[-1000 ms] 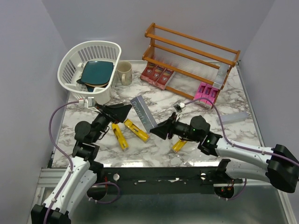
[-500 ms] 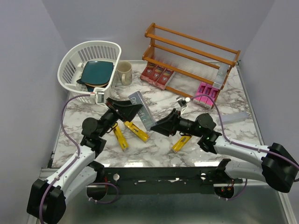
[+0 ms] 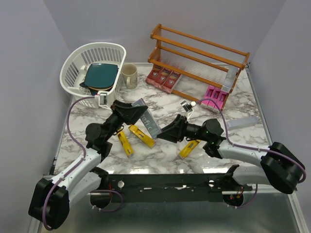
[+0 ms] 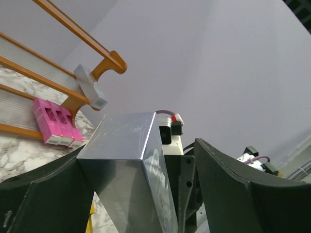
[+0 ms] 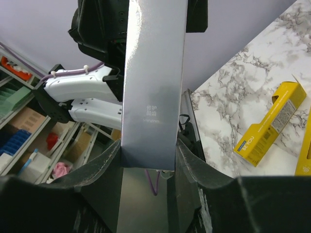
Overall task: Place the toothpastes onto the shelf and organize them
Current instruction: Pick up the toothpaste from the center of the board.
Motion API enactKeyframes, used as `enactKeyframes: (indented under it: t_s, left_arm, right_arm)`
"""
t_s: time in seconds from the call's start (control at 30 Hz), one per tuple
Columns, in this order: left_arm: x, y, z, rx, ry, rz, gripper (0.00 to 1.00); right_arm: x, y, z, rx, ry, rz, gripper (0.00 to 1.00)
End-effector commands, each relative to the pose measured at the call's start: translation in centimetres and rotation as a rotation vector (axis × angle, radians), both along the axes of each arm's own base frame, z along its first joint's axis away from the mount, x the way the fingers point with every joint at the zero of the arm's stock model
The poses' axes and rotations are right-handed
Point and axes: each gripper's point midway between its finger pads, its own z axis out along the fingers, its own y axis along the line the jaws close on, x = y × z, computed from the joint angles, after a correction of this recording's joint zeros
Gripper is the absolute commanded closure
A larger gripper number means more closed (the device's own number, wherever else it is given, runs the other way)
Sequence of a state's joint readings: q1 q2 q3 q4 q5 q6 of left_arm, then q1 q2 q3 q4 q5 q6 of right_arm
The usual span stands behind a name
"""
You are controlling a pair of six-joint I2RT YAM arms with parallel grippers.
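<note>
My right gripper (image 3: 168,132) is shut on the lower end of a silver-grey toothpaste carton (image 3: 148,121) and holds it tilted above the table; the carton fills the right wrist view (image 5: 153,73), with both jaws pressed to its sides. My left gripper (image 3: 129,112) is open around the carton's upper end. In the left wrist view the carton (image 4: 126,160) rests against the left jaw, with a gap to the right jaw. The wooden shelf (image 3: 199,53) stands at the back, with red cartons (image 3: 164,77) and pink cartons (image 3: 216,97) on its bottom tier and a silver carton (image 3: 232,75) leaning at its right end.
Three yellow cartons (image 3: 124,141) (image 3: 142,135) (image 3: 189,148) lie on the marble table below the grippers. Another silver carton (image 3: 243,122) lies at the right. A white basket (image 3: 77,63) holding a teal plate and a beige mug (image 3: 129,75) stand at the back left.
My left gripper has moved right and up from beside the yellow cartons until its open jaws surround the upper end of the silver carton. My right gripper has kept hold and shifted slightly.
</note>
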State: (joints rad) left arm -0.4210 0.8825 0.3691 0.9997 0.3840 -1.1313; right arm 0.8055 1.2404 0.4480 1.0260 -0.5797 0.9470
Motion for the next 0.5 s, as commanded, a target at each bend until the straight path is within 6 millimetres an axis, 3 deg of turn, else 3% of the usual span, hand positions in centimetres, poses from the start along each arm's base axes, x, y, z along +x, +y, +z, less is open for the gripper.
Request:
enactKeyframes:
  t_s: [0.0, 0.23, 0.47]
  left_arm:
    - [-1.9, 0.2, 3.1, -0.076, -0.071, -0.057, 0.20]
    - [-1.5, 0.0, 2.4, -0.043, -0.036, -0.049, 0.32]
    - [-1.0, -0.1, 1.6, -0.012, -0.024, -0.037, 0.52]
  right_arm:
    - [-0.1, -0.8, 0.7, 0.072, -0.004, 0.022, 0.69]
    - [0.5, -1.1, 0.4, 0.071, 0.006, 0.014, 0.69]
    - [0.9, -1.0, 0.1, 0.055, 0.010, 0.014, 0.64]
